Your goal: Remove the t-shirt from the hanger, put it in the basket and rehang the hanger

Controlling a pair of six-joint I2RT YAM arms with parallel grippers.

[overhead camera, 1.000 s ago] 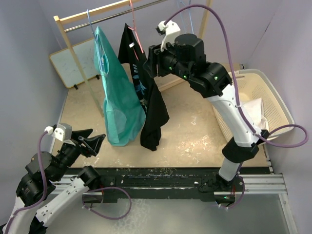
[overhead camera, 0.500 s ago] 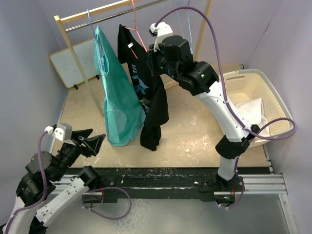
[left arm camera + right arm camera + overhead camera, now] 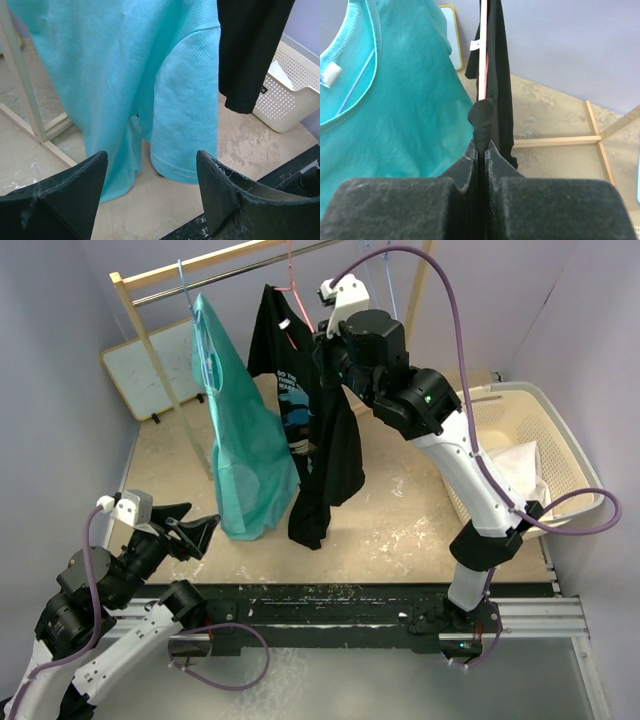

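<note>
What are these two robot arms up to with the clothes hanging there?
The right gripper is pinched shut on a fold of the black t-shirt, which hangs on a pink hanger from the rail. The shirt is not off the hanger yet. The left gripper sits low near the front of the table, open and holding nothing, facing the teal shirt that hangs beside the black one. A white basket stands at the right.
</note>
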